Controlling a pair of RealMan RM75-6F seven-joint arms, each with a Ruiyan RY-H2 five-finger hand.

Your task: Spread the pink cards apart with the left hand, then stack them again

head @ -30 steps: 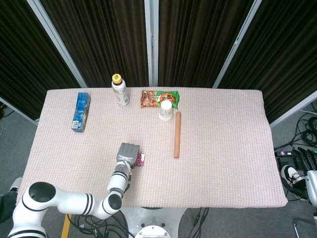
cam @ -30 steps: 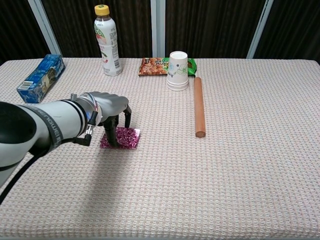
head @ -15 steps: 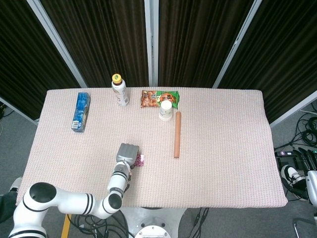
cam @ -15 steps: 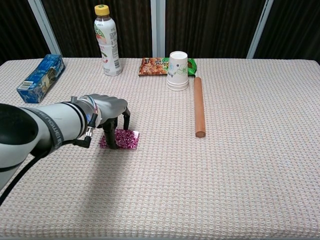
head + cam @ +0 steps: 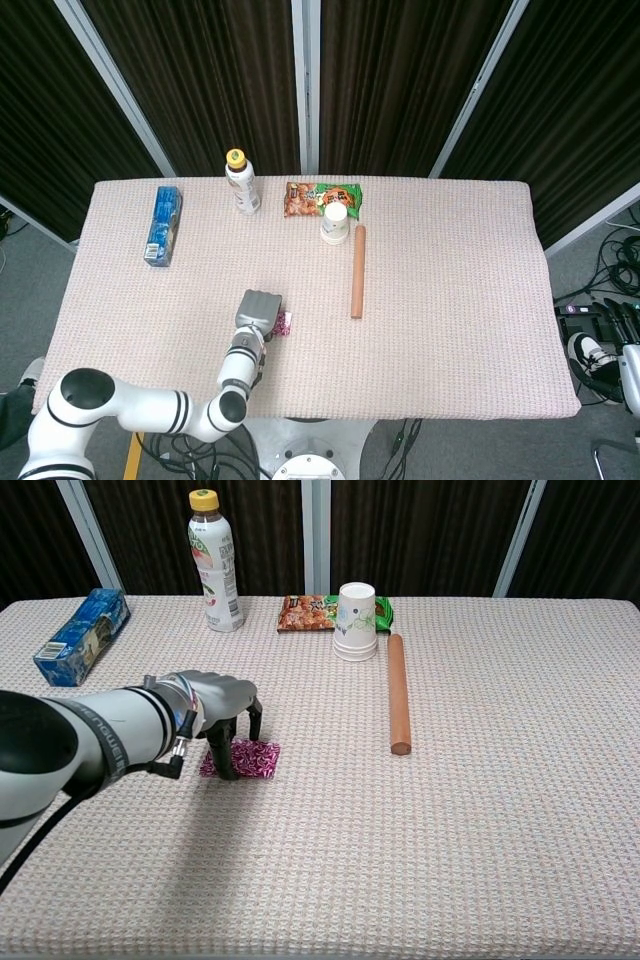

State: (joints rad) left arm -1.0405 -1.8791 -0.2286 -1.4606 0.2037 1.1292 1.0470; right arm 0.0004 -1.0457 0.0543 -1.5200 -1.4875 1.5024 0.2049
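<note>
The pink patterned cards (image 5: 252, 760) lie flat on the woven tablecloth at the front left; in the head view only their right edge (image 5: 285, 322) shows beside the hand. My left hand (image 5: 218, 708) (image 5: 259, 307) arches over them with its fingertips (image 5: 228, 771) pressing down on the cards' left part. The cards look like one compact patch with a slightly offset edge. My right hand shows at the right edge of the head view.
At the back stand a blue carton (image 5: 82, 634), a bottle with a yellow cap (image 5: 215, 562), a snack packet (image 5: 305, 612) and stacked paper cups (image 5: 356, 621). A wooden rod (image 5: 398, 692) lies to the cards' right.
The pink patch has barely changed in size or place. The left hand has barely moved over it.
</note>
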